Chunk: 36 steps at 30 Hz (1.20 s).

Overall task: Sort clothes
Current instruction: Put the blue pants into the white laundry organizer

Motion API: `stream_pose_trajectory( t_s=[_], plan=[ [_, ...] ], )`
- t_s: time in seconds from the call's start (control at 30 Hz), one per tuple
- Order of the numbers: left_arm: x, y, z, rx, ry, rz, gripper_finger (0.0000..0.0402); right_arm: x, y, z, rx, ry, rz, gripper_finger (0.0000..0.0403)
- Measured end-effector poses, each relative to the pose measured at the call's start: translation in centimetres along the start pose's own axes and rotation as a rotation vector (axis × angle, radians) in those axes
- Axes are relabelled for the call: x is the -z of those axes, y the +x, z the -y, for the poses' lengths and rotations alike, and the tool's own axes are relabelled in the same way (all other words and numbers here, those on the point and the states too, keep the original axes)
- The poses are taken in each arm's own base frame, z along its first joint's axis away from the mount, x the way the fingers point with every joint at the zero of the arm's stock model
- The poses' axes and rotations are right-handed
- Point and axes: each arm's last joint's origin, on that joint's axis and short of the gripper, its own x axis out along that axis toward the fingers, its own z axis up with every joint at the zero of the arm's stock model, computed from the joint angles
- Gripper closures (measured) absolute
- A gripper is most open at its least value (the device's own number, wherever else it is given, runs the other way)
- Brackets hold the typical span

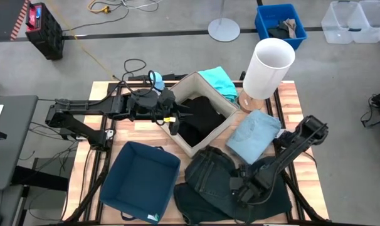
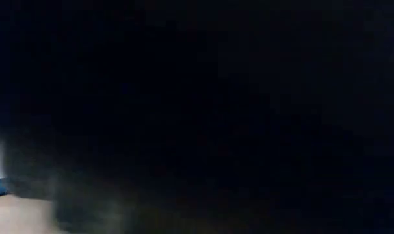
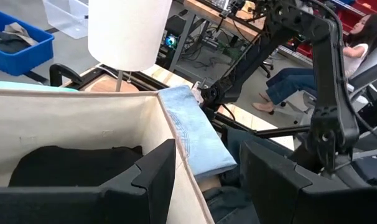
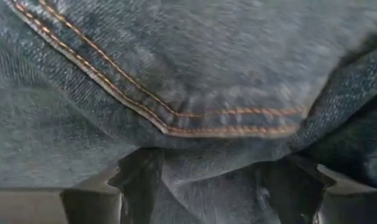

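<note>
Wooden slats of the table carry two fabric boxes and a white lamp, and I place everything by the beige box in the middle. Sorting looks barely begun, as I judge it. Only the black garment lies inside the beige box. The turquoise garment lies behind that box's far rim, outside the box. The pale blue garment lies flat on the table just beside the beige box, on the lamp side. The jeans sprawl in a heap at the beige box's near corner. The navy box, near the beige box on the other side of the jeans, holds nothing that I can see. My left gripper hovers at the beige box's rim with its fingers apart and nothing between them. My right gripper is pressed down into the jeans, fingers spread wide with denim bunched between them, not yet clamped. So three garments are left to place, I reckon, and the jeans look to be next.
</note>
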Motion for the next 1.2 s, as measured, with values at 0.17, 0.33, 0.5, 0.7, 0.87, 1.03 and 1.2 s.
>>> stream_pose_trajectory(
  t_s=[0.17, 0.33, 0.5, 0.7, 0.87, 1.03, 1.2],
  plan=[
    [0.0, 0.0, 0.0, 0.0, -0.001, -0.001, 0.0228, -0.6, 1.0, -0.1, -0.014, -0.041, 0.007, 0.0121],
    [0.0, 0.0, 0.0, 0.001, -0.013, -0.002, 0.0228, -1.2, 1.7, 0.1, -0.018, -0.027, 0.011, 0.0121],
    [0.1, 0.0, 0.0, -0.003, -0.025, -0.01, 0.0228, -1.9, 2.3, 0.6, -0.036, 0.003, -0.006, 0.0122],
    [0.3, 0.0, -0.1, -0.011, -0.009, -0.027, 0.0228, -2.8, 3.1, 1.2, -0.065, 0.041, -0.024, 0.0162],
    [0.3, 0.0, -0.1, -0.014, -0.009, -0.034, 0.0228, -3.2, 3.4, 1.5, -0.077, 0.068, -0.03, 0.0258],
    [0.4, 0.0, -0.1, 0.005, -0.011, -0.043, 0.0228, -3.5, 3.4, 1.9, -0.093, 0.086, -0.042, 0.037],
    [0.4, 0.0, -0.1, 0.006, -0.012, -0.044, 0.0228, -3.4, 2.9, 1.9, -0.11, 0.175, -0.048, 0.0395]
  ],
)
